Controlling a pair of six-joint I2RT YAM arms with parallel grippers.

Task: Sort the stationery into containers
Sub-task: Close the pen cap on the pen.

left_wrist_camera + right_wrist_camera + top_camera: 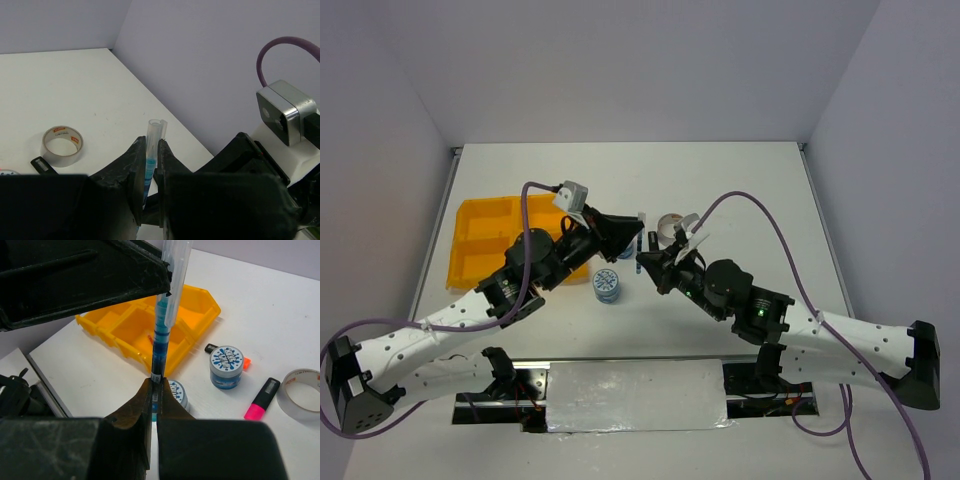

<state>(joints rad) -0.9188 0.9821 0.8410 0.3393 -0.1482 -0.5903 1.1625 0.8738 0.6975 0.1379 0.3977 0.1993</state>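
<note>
A blue pen (162,335) with a clear cap end is held in the air by both grippers, its cap end (154,131) rising between my left jaws. My left gripper (152,142) is shut on its upper part, my right gripper (156,382) on its lower end. From above, the pen (639,243) runs between the left gripper (638,230) and the right gripper (642,262). The yellow-orange tray (197,307) lies behind the pen, and the same tray (485,213) is at the left in the top view. One patterned jar (226,367) stands on the table, another (179,392) just under the right fingers.
A pink highlighter (262,399) and a grey tape ring (302,390) lie to the right of the jars. An orange highlighter with a black cap lies behind the farther jar. The tape ring (61,145) also shows in the left wrist view.
</note>
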